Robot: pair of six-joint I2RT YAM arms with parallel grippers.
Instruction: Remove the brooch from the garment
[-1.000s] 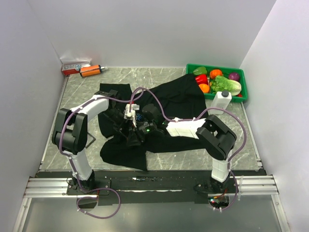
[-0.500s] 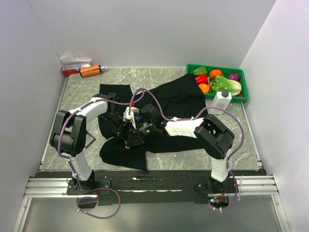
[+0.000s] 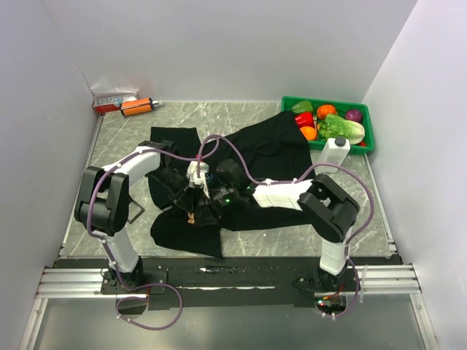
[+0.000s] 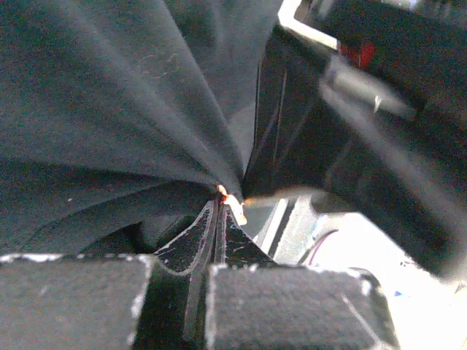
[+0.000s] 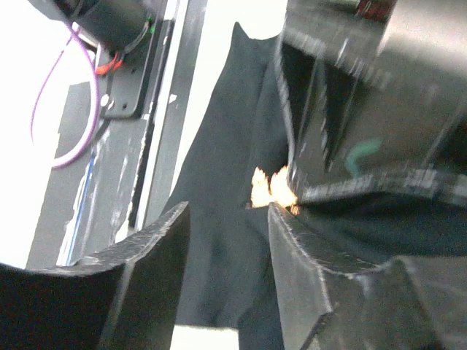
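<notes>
Grey tabletop [image 3: 248, 117]: black cloth shirt [image 3: 270, 146] now pulled taut from tiny orange brooch [image 4: 230, 204], cloth beside it clamped in left gripper [image 4: 219, 219]; right gripper [image 5: 228, 211] reopened beside brooch, judged still attached.

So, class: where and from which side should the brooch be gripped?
Grip the brooch by its exposed orange tip where the garment puckers to a point. Bring the open right end effector in opposite the left end effector, which pinches the cloth behind it.

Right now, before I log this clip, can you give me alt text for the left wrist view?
The left arm's fingers, closed tight, pinch the cloth beside the tiny orange-tan brooch at their tips, and the black garment fans out from that point in taut folds. The right arm is a dark blur on the right.
</notes>
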